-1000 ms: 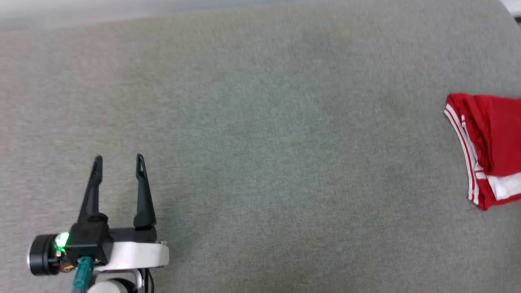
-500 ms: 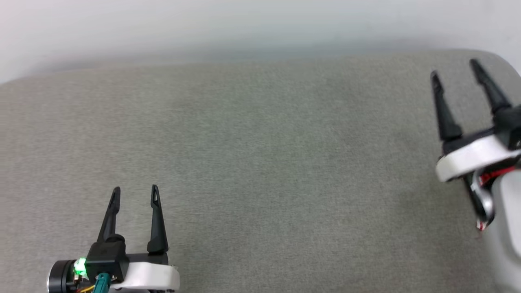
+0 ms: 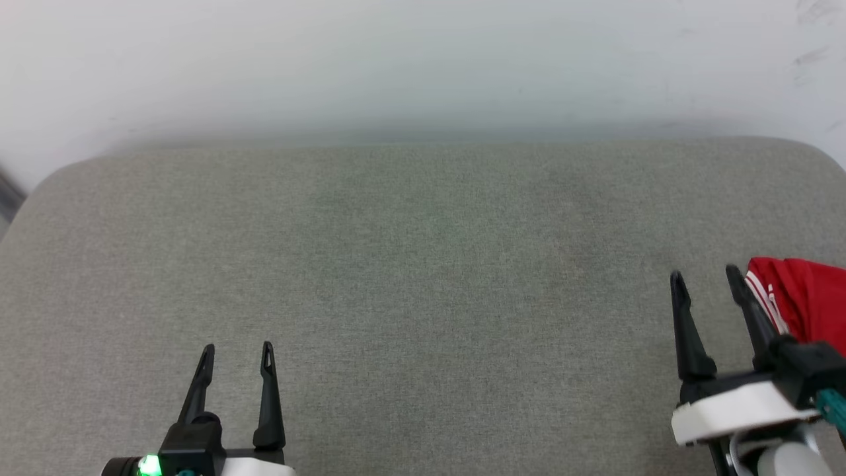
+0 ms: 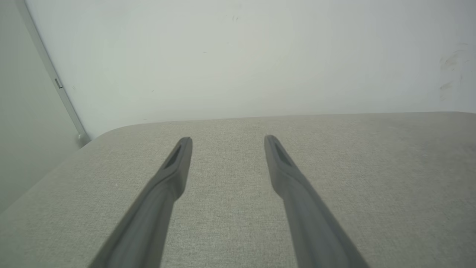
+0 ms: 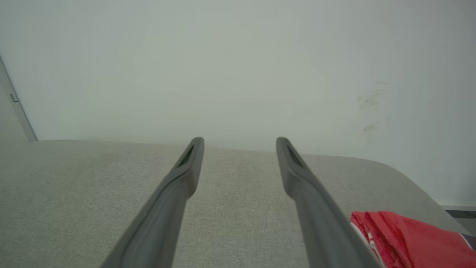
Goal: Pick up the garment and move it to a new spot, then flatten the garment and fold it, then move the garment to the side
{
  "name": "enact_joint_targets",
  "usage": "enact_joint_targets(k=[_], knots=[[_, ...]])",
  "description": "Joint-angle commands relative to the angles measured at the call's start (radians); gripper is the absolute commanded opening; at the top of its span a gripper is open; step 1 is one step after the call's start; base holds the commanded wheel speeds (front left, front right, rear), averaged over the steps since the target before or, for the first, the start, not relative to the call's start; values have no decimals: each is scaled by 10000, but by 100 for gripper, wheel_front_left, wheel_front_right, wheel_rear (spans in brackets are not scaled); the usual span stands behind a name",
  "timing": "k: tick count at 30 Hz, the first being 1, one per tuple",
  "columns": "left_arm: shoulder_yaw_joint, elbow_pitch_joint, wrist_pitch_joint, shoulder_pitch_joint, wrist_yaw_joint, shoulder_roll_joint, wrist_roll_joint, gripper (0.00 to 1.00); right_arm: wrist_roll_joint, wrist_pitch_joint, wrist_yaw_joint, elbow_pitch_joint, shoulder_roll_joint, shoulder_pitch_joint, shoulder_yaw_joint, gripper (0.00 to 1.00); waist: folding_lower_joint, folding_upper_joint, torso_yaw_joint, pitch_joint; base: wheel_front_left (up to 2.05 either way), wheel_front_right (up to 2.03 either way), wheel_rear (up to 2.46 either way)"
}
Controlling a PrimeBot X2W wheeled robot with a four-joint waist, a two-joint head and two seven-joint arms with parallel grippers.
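Left end effector (image 3: 238, 346), near left: two long black fingers (image 3: 269, 403), broad at the base, tapered to thin tips, with a narrow slot (image 4: 174, 158) cut just behind each tip. Seated on a black block (image 3: 195, 439), with a lit green light (image 3: 149, 465) at its left side and a strip of white collar (image 3: 254, 468) at its right.

Right end effector (image 3: 704, 271), near right: same black tapered fingers and black block, curved white collar below, a teal plug (image 3: 834, 404) at the right side, a thin dark cable (image 3: 720, 459) and a rounded pale grey forearm (image 3: 790, 463) beneath.

Matte dark grey finish on the fingers in both wrist views.
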Motion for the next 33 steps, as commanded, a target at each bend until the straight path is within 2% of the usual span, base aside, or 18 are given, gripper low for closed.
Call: enact_joint_targets(k=[1,10,26,27,30,33], knots=[[-33,46,-23,161,-21,-10,-16,100,70,-14,-12,-193,140,547,-144,100,1,0,87,-185,0,0,0],[-137,130,-23,442,-107,-26,-73,100,290,-15,-10,-900,330,2004,-219,100,1,0,221,-440,0,0,0],[-97,193,-23,534,-152,-37,-90,100,709,-16,-10,-1080,352,2442,-230,100,1,0,264,-517,0,0,0],[-123,203,3,495,-157,-23,-94,0,696,0,-2,-1069,305,2358,-227,0,1,0,264,-518,0,0,0],[-178,440,37,556,-169,-25,-190,0,788,17,0,-828,307,2399,-183,0,1,0,264,-518,0,0,0],[-157,449,147,482,-230,-8,-903,0,1461,133,0,-792,289,2329,-159,0,1,0,262,-514,0,0,0]])
